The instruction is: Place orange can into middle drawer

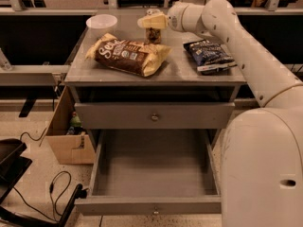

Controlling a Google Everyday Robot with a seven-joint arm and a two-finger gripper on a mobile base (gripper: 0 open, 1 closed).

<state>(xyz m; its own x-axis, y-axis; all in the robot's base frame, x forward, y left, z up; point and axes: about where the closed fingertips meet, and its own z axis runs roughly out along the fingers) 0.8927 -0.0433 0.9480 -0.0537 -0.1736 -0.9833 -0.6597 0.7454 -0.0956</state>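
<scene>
The orange can (pixel 152 35) stands upright at the back middle of the cabinet top (pixel 175 72), behind a chip bag. My gripper (pixel 152 21) reaches in from the right and sits over the can's top, hiding its lid; it is open and does not hold the can. The middle drawer (pixel 155 206) is the lower knobbed front, pulled fully out toward me, and its grey inside (pixel 154 164) holds nothing. The drawer front above it (pixel 155 116) is shut.
A brown and yellow chip bag (pixel 128 56) lies at the front left of the top. A dark blue chip bag (pixel 208 56) lies at the right. A white bowl (pixel 102 23) is at the back left. A cardboard box (pixel 66 136) and cables (pixel 57 193) are on the floor at the left.
</scene>
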